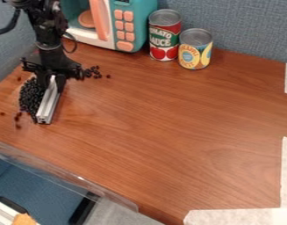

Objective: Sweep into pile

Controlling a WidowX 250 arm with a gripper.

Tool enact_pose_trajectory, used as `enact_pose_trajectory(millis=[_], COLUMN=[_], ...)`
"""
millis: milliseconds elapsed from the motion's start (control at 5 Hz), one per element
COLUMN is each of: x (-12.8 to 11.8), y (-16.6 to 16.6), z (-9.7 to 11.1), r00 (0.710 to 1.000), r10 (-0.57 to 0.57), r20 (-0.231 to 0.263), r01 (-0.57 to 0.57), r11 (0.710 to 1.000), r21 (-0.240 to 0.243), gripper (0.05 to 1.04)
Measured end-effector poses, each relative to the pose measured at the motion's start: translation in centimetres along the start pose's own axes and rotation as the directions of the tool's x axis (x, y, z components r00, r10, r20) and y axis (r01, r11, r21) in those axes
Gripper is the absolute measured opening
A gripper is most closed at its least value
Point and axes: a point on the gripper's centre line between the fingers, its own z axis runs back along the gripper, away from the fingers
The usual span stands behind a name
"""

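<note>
I have the hand (53,85) low over the left end of the table (169,114), near the left edge, its fingers pointing down. It is clamped on the upper end of a grooved metal bar (47,105), one finger on each side. The arm (50,48) comes down to it from the upper left of my view, close to upright, with a black cable curving out beside it.

From my grip the bar slants toward the front edge of the table, its far end low to the wood. Right along its left side I see the main heap of small black beads (31,94), bunched between the bar and the table's left edge. A smaller cluster of dark beads (94,72) lies just to the right of the hand, toward the back edge, and a few reddish-brown ones (18,118) are scattered near the heap.

Farther out, by the back edge, stands a teal and white toy microwave (134,26) with pink buttons. Just right of it are a taller red and green can (164,37) and a shorter yellow one (195,50), both upright. A clear plastic strip (63,169) runs along the front edge, and whitish tape (239,216) marks the front right corner.
</note>
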Motion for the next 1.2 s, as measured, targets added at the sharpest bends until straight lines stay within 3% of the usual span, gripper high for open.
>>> enact_pose_trajectory(millis=[200, 800, 1200], x=[0.5, 4.4, 6.0], y=[-1.1, -7.1, -11.2], z=[0.2, 4.2, 2.2], r00=[1.000, 0.983, 0.979], r10=[-0.025, -0.125, -0.160], r20=[0.015, 0.131, 0.129], r01=[0.026, 0.139, 0.183], r11=[0.999, 0.986, 0.964], r21=[-0.035, -0.097, -0.193], gripper=[0.339, 0.339, 0.339])
